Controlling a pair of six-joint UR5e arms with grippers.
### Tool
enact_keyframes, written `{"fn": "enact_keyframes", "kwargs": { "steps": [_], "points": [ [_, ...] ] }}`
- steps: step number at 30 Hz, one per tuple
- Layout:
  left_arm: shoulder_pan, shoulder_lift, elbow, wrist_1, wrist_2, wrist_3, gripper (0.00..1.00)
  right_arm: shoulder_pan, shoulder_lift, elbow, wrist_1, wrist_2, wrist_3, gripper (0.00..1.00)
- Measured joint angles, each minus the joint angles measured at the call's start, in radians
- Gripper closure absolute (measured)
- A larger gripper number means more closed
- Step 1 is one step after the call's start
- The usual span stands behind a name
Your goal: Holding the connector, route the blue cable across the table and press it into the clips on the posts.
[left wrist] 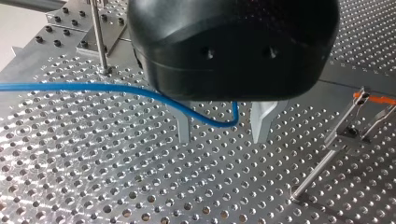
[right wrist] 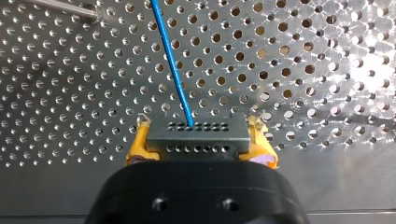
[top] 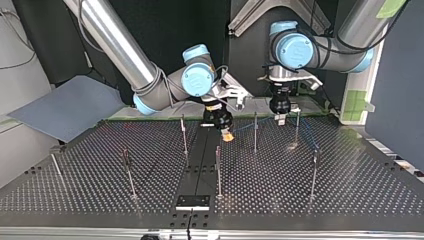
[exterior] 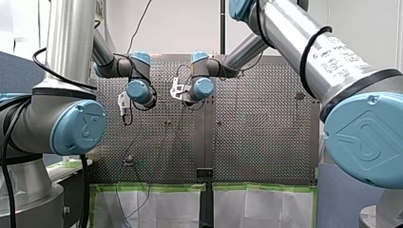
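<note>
My right gripper is shut on the grey connector, yellow pads on both sides of it. The blue cable leaves the connector and runs ahead over the perforated table. My left gripper hangs just above the plate, its metal fingers apart. The cable passes loosely between them and curls upward there. In the top view my right gripper sits near the middle back. My left gripper is to its right, with the cable strung between the two.
Several thin upright posts stand on the plate, among them one between the grippers and one nearer the camera. A leaning clip post with an orange tip stands beside my left gripper. A black bracket sits at the plate's near edge.
</note>
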Motion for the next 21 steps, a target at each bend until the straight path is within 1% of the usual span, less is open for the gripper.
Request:
{"fn": "enact_keyframes", "kwargs": {
  "steps": [4, 8, 11, 15, 19, 20, 21],
  "points": [
    [-0.001, -0.001, -0.001, 0.000, 0.000, 0.001, 0.37, 0.000, 0.000, 0.000, 0.000, 0.000, 0.000, 1.00],
    [-0.019, -0.014, 0.000, -0.002, 0.002, 0.020, 0.37, 0.000, 0.000, 0.000, 0.000, 0.000, 0.000, 1.00],
    [-0.026, -0.006, 0.001, 0.007, 0.002, 0.020, 0.37, 0.000, 0.000, 0.000, 0.000, 0.000, 0.000, 1.00],
    [-0.027, 0.019, 0.002, 0.034, 0.004, -0.003, 0.37, 0.000, 0.000, 0.000, 0.000, 0.000, 0.000, 1.00],
    [-0.025, 0.031, -0.001, 0.053, 0.001, -0.034, 0.37, 0.000, 0.000, 0.000, 0.000, 0.000, 0.000, 1.00],
    [-0.025, 0.032, -0.001, 0.054, -0.003, -0.040, 0.34, 0.000, 0.000, 0.000, 0.000, 0.000, 0.000, 1.00],
    [-0.025, 0.031, -0.001, 0.053, -0.007, -0.043, 0.34, 0.000, 0.000, 0.000, 0.000, 0.000, 0.000, 1.00]
  ]
}}
